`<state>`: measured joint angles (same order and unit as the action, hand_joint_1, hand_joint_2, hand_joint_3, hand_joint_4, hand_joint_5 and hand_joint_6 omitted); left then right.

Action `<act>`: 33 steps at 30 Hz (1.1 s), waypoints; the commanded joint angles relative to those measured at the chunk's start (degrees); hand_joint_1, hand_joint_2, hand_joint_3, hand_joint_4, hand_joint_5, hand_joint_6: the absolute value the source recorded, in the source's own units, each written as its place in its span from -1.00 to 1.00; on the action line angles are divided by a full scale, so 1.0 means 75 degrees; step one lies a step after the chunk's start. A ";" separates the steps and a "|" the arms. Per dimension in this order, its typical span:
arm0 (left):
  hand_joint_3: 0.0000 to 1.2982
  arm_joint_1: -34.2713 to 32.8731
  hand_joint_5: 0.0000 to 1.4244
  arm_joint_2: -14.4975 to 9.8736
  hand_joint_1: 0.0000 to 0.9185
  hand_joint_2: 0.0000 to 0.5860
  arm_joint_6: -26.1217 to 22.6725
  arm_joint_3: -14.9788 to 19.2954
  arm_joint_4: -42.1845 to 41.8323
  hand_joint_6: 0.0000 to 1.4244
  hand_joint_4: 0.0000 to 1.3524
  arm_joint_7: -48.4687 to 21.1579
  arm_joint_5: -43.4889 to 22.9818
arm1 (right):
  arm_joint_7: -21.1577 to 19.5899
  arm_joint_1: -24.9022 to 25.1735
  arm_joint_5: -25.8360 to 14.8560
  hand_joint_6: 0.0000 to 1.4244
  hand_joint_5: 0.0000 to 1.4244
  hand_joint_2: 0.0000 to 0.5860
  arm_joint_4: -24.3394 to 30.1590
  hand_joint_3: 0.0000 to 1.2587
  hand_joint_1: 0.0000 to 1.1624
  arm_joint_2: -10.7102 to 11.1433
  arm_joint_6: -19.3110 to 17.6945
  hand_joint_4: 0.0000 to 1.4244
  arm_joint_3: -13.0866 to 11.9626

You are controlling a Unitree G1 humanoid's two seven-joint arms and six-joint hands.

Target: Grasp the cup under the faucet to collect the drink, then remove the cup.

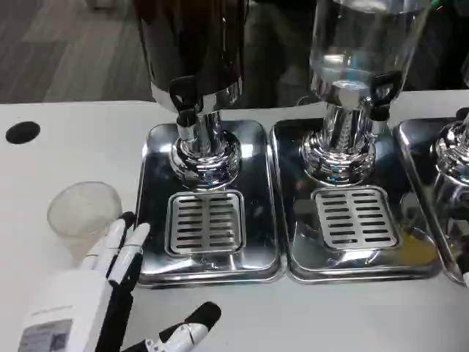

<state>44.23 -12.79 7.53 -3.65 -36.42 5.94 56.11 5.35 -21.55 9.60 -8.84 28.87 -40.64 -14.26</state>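
At lower left, the left hand reaches with fingers spread and holding nothing, fingertips just beside the clear plastic cup, left of the dark-tank dispenser's faucet.

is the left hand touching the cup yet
Cannot tell. In the head view the left hand's fingers overlap the lower right side of the cup, but no plain contact or gap shows there.
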 commanded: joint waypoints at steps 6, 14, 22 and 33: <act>-0.81 0.0030 -0.86 0.0010 -1.00 -0.61 -0.0019 -0.0068 -0.0176 -0.54 -1.00 -0.0069 0.0108 | 0.0102 -0.0057 -0.0113 -0.97 -0.71 0.29 0.0093 -0.51 0.01 -0.0033 -0.0006 -0.70 -0.0010; -0.81 0.0017 -0.86 0.0021 -1.00 -0.62 -0.0033 -0.0105 -0.0185 -0.54 -1.00 -0.0084 0.0145 | 0.0104 -0.0112 -0.0104 -0.97 -0.71 0.29 0.0144 -0.51 0.01 -0.0032 -0.0016 -0.70 -0.0023; -0.81 -0.0034 -0.86 0.0013 -1.00 -0.63 -0.0114 -0.0036 -0.0172 -0.53 -1.00 -0.0112 0.0131 | 0.0115 -0.0180 -0.0145 -0.97 -0.71 0.29 0.0164 -0.51 0.01 -0.0042 -0.0041 -0.70 -0.0030; -0.81 -0.0050 -0.84 0.0002 -1.00 -0.67 -0.0099 0.0000 -0.0136 -0.53 -1.00 -0.0034 0.0093 | 0.0095 -0.0227 -0.0102 -0.97 -0.71 0.29 0.0157 -0.51 0.01 -0.0086 -0.0076 -0.69 -0.0003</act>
<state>43.78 -12.52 6.88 -3.76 -37.18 5.83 56.75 5.81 -22.86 9.25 -8.33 28.59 -40.66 -14.26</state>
